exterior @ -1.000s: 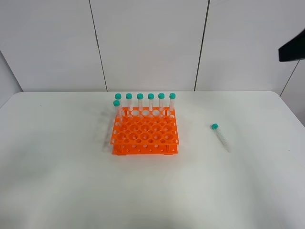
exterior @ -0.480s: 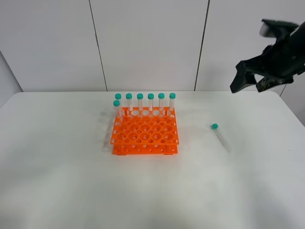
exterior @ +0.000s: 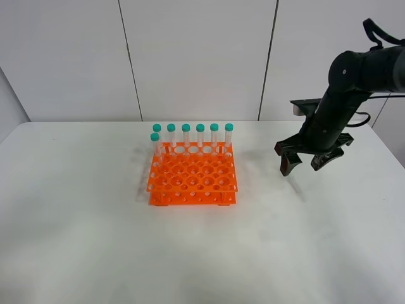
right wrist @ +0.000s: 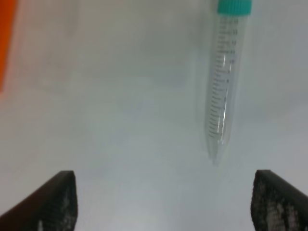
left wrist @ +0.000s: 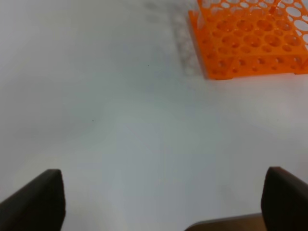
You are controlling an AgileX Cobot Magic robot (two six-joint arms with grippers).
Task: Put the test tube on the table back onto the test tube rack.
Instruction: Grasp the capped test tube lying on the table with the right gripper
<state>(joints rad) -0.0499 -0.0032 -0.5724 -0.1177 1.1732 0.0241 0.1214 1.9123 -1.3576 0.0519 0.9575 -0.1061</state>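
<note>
The test tube (right wrist: 222,82), clear with a teal cap, lies on the white table (exterior: 76,221) to the right of the orange test tube rack (exterior: 193,178). My right gripper (exterior: 305,163) hovers just above it, open, with nothing between its fingers. In the right wrist view the tube lies ahead of the open right gripper (right wrist: 163,199), nearer one finger than the other. In the high view the gripper hides the tube's cap. My left gripper (left wrist: 159,204) is open over bare table, with the rack (left wrist: 250,41) well ahead of it. This gripper is out of the high view.
Several teal-capped tubes (exterior: 193,134) stand upright along the rack's back row and at its left end. A white panelled wall (exterior: 196,57) rises behind the table. The black right arm (exterior: 354,76) reaches in from the upper right.
The right arm has swung in from the upper right and come down over the lying tube. The tube, the rack and the gripper openings are unchanged.
</note>
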